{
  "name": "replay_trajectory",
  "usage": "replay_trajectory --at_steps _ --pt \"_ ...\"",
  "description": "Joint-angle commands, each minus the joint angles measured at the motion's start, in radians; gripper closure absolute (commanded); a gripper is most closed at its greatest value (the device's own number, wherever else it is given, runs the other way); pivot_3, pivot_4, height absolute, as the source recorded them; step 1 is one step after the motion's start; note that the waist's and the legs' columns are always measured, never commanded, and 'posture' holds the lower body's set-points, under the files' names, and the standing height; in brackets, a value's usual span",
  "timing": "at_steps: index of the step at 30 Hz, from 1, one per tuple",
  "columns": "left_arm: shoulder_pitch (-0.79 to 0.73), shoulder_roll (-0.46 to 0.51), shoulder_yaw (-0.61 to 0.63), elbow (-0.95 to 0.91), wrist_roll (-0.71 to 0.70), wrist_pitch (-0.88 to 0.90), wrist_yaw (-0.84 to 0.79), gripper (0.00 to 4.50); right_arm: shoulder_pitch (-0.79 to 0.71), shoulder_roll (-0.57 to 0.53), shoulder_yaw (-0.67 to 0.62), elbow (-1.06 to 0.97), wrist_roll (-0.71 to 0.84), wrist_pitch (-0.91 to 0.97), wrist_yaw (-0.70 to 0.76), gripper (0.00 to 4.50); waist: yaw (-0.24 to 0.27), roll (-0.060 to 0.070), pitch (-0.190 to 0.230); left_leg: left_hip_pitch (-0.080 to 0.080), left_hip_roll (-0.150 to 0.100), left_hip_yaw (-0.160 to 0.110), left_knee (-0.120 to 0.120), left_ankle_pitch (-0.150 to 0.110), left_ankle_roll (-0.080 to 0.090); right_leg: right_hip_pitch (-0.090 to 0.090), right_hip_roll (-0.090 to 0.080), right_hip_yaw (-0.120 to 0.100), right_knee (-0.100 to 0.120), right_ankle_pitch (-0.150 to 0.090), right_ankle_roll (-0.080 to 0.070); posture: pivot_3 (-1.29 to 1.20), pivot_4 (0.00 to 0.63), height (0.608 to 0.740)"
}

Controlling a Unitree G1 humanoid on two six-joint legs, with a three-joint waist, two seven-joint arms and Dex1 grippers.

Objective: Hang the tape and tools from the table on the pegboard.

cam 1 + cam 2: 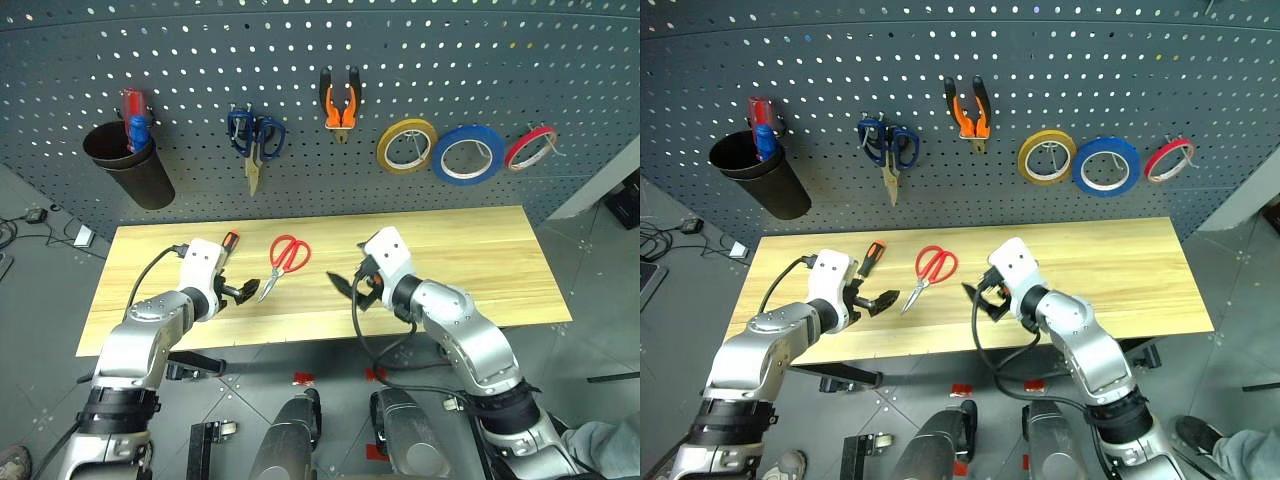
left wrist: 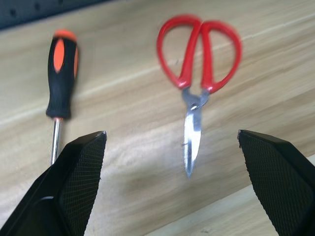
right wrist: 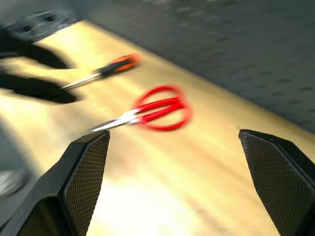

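Red-handled scissors [image 1: 287,258] lie on the table [image 1: 480,250], blades pointing to its front edge. The screwdriver [image 1: 229,242] lies just left of them, its shaft hidden behind my left hand. My left gripper [image 1: 243,291] hovers open over the table in front of both tools; in its wrist view the scissors [image 2: 197,64] and screwdriver [image 2: 61,78] sit beyond the open fingers. My right gripper [image 1: 345,285] is open and empty, right of the scissors [image 3: 157,109] and pointing toward them. The pliers [image 1: 340,103] and the blue tape [image 1: 468,154] hang on the pegboard [image 1: 400,50].
On the pegboard also hang a black cup [image 1: 130,165] holding red and blue items, dark blue-handled scissors [image 1: 255,138], a yellow roll [image 1: 405,145] and a thin red roll [image 1: 530,147]. The table's right half is bare wood.
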Motion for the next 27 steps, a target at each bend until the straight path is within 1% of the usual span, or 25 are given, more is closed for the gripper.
replay_trajectory --at_steps 1,5,9,13,16,17,18,21,27 --pt "-0.079 -0.012 -0.057 0.152 0.063 -0.073 -0.033 0.00 -0.040 0.006 0.007 -0.097 0.053 0.099 0.011 0.02 0.000 0.000 0.000 0.000 0.000 0.000 0.000 0.000 0.000 0.000 0.000 0.000 0.000 0.000 0.000 -0.20 0.283 0.740" --pt "-0.225 -0.065 -0.121 0.385 0.128 -0.138 -0.059 0.00 -0.064 0.009 0.011 -0.091 0.069 0.121 0.002 0.02 0.004 -0.002 -0.001 0.000 0.000 0.000 0.000 0.000 0.000 -0.001 0.000 0.000 -0.002 0.001 0.001 -0.20 0.281 0.740" --pt "-0.313 -0.101 -0.154 0.545 0.171 -0.160 -0.075 0.00 -0.068 -0.002 0.015 -0.081 0.071 0.118 -0.005 0.02 0.003 -0.002 -0.001 -0.001 -0.001 0.001 0.000 0.000 -0.001 0.000 0.000 0.001 -0.003 0.001 0.001 -0.20 0.279 0.740" --pt "-0.344 -0.120 -0.192 0.622 0.205 -0.137 -0.119 0.00 -0.073 -0.003 0.013 -0.076 0.083 0.120 -0.005 0.02 -0.009 -0.002 -0.001 -0.002 -0.001 0.002 0.000 0.000 -0.001 0.000 -0.001 0.001 -0.004 0.001 0.001 -0.21 0.272 0.740" --pt "-0.339 -0.127 -0.220 0.639 0.226 -0.124 -0.162 0.00 -0.074 0.002 0.007 -0.069 0.101 0.122 0.001 0.02 -0.010 -0.003 -0.002 -0.002 0.000 0.002 0.000 0.000 -0.001 -0.001 0.000 0.001 -0.003 0.001 0.001 -0.21 0.263 0.740" --pt "-0.334 -0.127 -0.232 0.637 0.235 -0.123 -0.177 0.40 -0.075 0.001 0.007 -0.066 0.103 0.120 0.004 0.00 -0.010 -0.003 -0.003 -0.001 0.000 0.002 0.000 0.000 -0.001 -0.001 0.000 0.001 -0.003 0.001 0.001 -0.20 0.259 0.740" --pt "-0.331 -0.126 -0.243 0.635 0.245 -0.123 -0.188 0.59 -0.077 -0.001 0.006 -0.063 0.105 0.119 0.006 0.00 -0.010 -0.003 -0.004 -0.001 0.000 0.002 0.000 0.000 -0.001 0.000 0.000 0.001 -0.003 0.001 0.001 -0.20 0.259 0.740" --pt "-0.324 -0.125 -0.262 0.645 0.268 -0.127 -0.214 1.53 -0.083 0.003 -0.007 -0.046 0.117 0.116 0.006 0.00 -0.010 -0.003 -0.008 -0.001 -0.001 0.002 0.001 0.000 0.000 0.000 0.000 0.001 -0.003 0.001 0.002 -0.20 0.246 0.740" --pt "-0.351 -0.124 -0.250 0.720 0.299 -0.190 -0.205 3.46 -0.089 -0.005 -0.024 -0.028 0.131 0.112 0.000 0.00 -0.010 -0.002 -0.017 0.000 -0.001 0.001 0.001 0.000 0.000 0.000 0.000 0.000 -0.002 0.001 0.002 -0.21 0.237 0.740"
